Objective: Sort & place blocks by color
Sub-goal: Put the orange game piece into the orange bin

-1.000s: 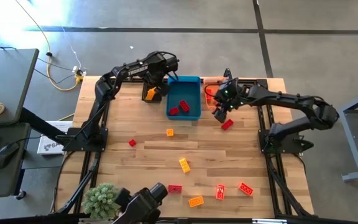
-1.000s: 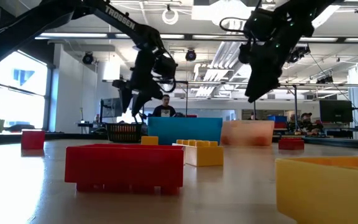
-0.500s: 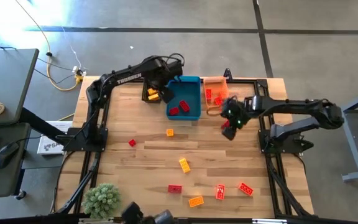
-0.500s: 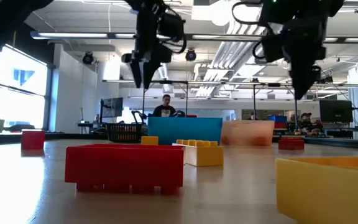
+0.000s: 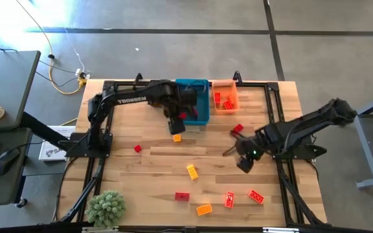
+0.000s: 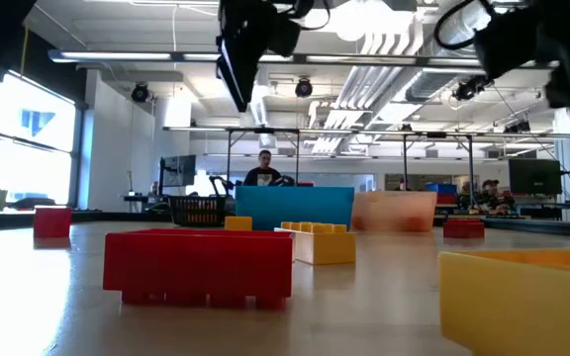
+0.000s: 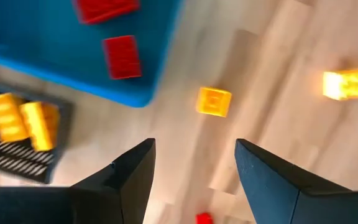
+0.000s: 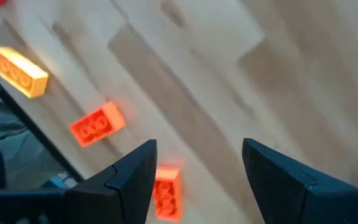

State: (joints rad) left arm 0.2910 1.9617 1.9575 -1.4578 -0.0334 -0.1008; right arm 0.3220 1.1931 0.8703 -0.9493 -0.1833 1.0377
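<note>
With the left claw [image 7: 191, 180] spread and empty over the small yellow block [image 7: 214, 102] just beside the blue bin [image 5: 198, 110], centre both fingers around it before descending to the counter [image 5: 147, 165]; the right claw [image 8: 194, 180], also spread, hangs near the orange blocks [image 8: 97, 124].

Potted plant [image 5: 107, 208] — table's [image 5: 154, 168] corner; mouse [image 5: 4, 160] on the separate desk

I see a wooden table [image 5: 141, 165]. On it sit a blue bin [image 5: 198, 110], an orange bin [image 5: 225, 97] and scattered blocks [image 5: 192, 171].
</note>
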